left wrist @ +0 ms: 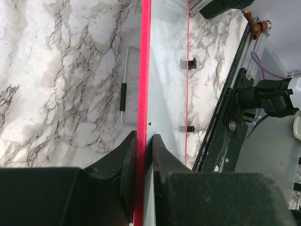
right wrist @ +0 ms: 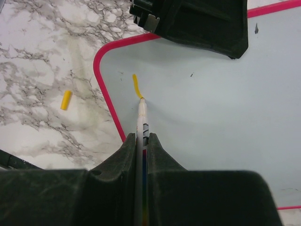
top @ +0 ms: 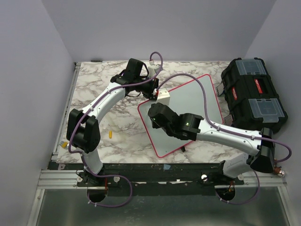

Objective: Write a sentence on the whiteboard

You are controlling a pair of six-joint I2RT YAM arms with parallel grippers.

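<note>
**Top external view**
- Flat glossy white whiteboard with pink-red rim and rounded corners: held up at a tilt over the grey-veined white marble table, turned at a slant.
- Left gripper: placed at the whiteboard's far left edge.
- Right gripper: held over the whiteboard's left part. Its jaw state cannot be told from here.
- Small yellow cap: laid on the table, apart from the whiteboard's left edge.
- Black plastic toolbox with clear lid panels: set just beside the whiteboard's right edge.

**Left wrist view**
- Left gripper: narrowed onto the whiteboard's pink-red rim, one black finger on each face, both touching.
- Two small black clips: fixed on the whiteboard's opposite rim.
- Thin grey wire bracket with a black sleeve: seen on the marble just beside the gripped rim.

**Right wrist view**
- Right gripper: clamped on a slim white marker pen with coloured bands.
- Marker tip: set on the whiteboard near its rounded corner.
- Sentence: shown only as one short yellow-orange marker stroke, which ends at the marker tip. No words can be read.
- Yellow cap: laid on the marble outside that corner.
- Left gripper's black body: seen at the whiteboard's far rim.
</note>
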